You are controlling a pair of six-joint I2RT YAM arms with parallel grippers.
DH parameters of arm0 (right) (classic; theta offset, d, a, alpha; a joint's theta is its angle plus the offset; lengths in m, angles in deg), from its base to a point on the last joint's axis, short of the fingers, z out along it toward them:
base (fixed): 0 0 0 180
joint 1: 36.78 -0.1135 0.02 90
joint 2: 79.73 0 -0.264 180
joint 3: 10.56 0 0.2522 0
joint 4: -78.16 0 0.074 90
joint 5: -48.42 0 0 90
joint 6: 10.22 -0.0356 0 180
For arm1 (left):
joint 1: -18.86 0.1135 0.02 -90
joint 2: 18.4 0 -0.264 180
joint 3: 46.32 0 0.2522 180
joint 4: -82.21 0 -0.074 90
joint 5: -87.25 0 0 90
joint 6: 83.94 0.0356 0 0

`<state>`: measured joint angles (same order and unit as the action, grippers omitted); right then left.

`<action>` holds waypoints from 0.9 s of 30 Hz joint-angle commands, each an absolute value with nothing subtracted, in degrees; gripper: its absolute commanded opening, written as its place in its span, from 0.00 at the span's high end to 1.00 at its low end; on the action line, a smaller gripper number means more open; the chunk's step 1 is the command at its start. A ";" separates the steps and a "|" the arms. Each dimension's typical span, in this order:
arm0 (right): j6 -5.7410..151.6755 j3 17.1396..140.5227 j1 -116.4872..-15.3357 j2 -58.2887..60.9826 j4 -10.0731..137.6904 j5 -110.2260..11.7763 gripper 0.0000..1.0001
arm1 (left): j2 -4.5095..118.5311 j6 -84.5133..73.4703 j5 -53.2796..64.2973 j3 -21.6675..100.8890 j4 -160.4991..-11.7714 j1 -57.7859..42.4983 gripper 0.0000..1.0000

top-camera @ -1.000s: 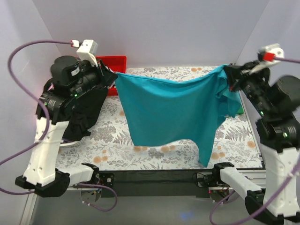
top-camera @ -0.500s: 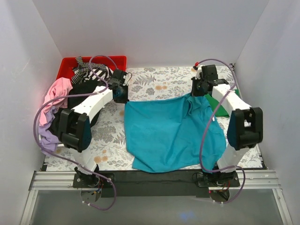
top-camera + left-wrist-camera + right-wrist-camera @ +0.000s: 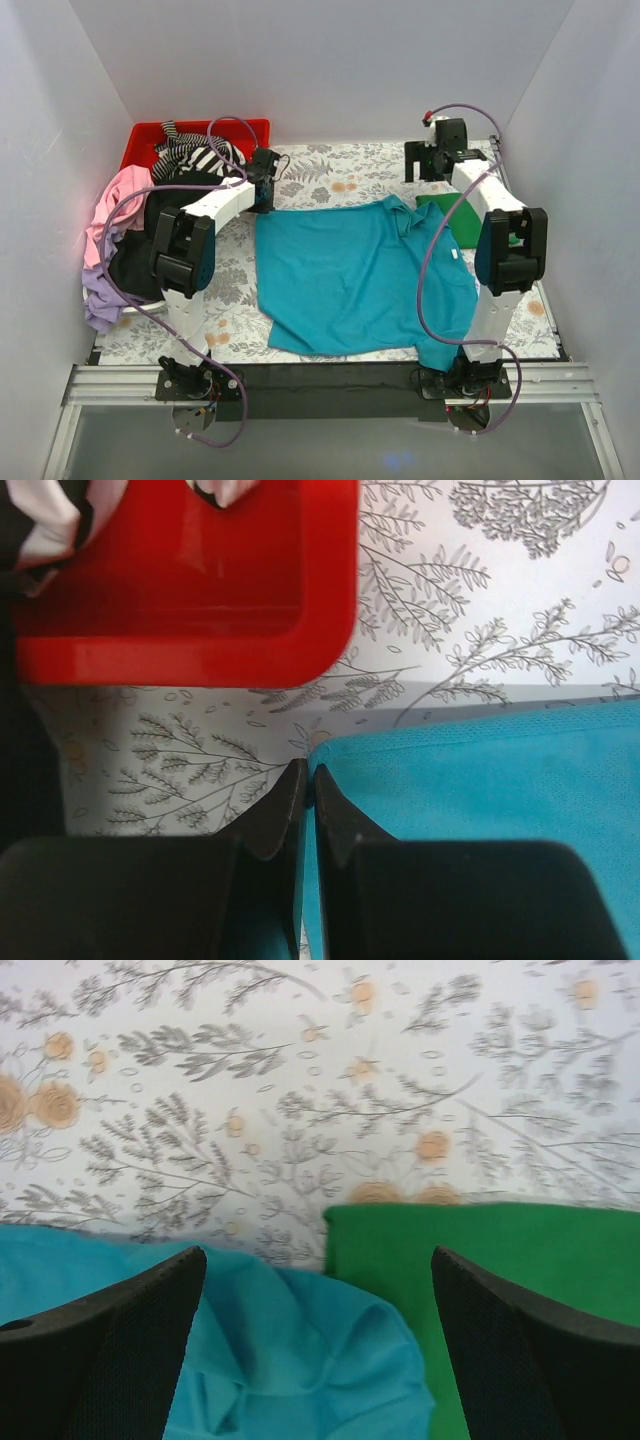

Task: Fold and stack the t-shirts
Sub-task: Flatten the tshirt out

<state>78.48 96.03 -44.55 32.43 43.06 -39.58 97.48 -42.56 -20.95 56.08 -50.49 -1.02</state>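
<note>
A teal t-shirt (image 3: 350, 280) lies spread on the flowered table. My left gripper (image 3: 262, 203) is at the shirt's far left corner. In the left wrist view its jaws (image 3: 307, 770) are shut, with the teal cloth's edge (image 3: 470, 780) pinched between them. My right gripper (image 3: 428, 172) stands open above the far right corner. In the right wrist view its wide-apart fingers (image 3: 318, 1255) straddle a crumpled teal fold (image 3: 300, 1360) without touching it. A folded green t-shirt (image 3: 455, 218) lies just right of that fold, also seen from the right wrist (image 3: 500, 1290).
A red bin (image 3: 215, 132) stands at the back left, its corner near my left fingers (image 3: 200, 610). A striped shirt (image 3: 195, 158) hangs over the bin. Pink (image 3: 115, 205), black (image 3: 135, 260) and lilac (image 3: 100, 300) shirts are heaped along the left edge.
Both arms came down from holding the teal shirt up in the air, and it now lies flat on the table. The right gripper opened and let go of its corner.
</note>
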 commanded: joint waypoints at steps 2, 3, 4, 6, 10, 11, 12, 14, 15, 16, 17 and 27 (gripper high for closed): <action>80.67 94.61 -41.36 26.26 42.18 -34.90 0.03 | 93.75 -41.05 -23.24 56.48 -53.00 -0.13 1.00; 80.23 94.26 -40.14 26.44 40.43 -36.30 0.05 | 93.75 -40.96 -23.06 56.30 -53.09 -0.04 1.00; 80.22 92.95 -39.52 26.44 40.15 -38.31 0.08 | 93.84 -40.79 -23.23 56.30 -53.01 -0.21 1.00; 78.03 91.45 -39.07 26.18 39.89 -41.84 0.14 | 94.10 -40.88 -23.67 55.95 -53.01 -0.13 1.00; 75.22 88.20 -38.02 26.35 39.09 -46.40 0.24 | 94.54 -41.14 -24.99 55.51 -52.92 -0.13 1.00; 74.52 88.01 -37.58 26.70 39.09 -49.55 0.32 | 94.54 -41.31 -24.90 55.33 -53.01 -0.13 1.00; 73.29 87.84 -37.40 27.48 39.09 -50.71 0.35 | 94.63 -41.31 -25.25 55.42 -53.09 -0.13 1.00; 72.84 87.92 -35.66 28.19 39.18 -52.99 0.36 | 94.63 -41.23 -25.17 55.60 -53.09 -0.13 1.00; 72.32 88.10 -35.38 28.98 39.09 -53.62 0.36 | 94.72 -41.14 -24.99 55.68 -53.01 -0.13 1.00; 72.31 88.27 -35.29 29.25 39.09 -53.97 0.36 | 94.72 -41.14 -24.90 55.68 -52.83 -0.13 1.00; 72.22 88.28 -35.20 29.42 39.18 -54.24 0.35 | 94.72 -41.14 -24.81 55.77 -52.92 -0.13 1.00; 70.73 89.51 -35.03 32.41 39.27 -60.65 0.46 | 94.02 -41.23 -25.08 55.25 -52.65 -0.13 1.00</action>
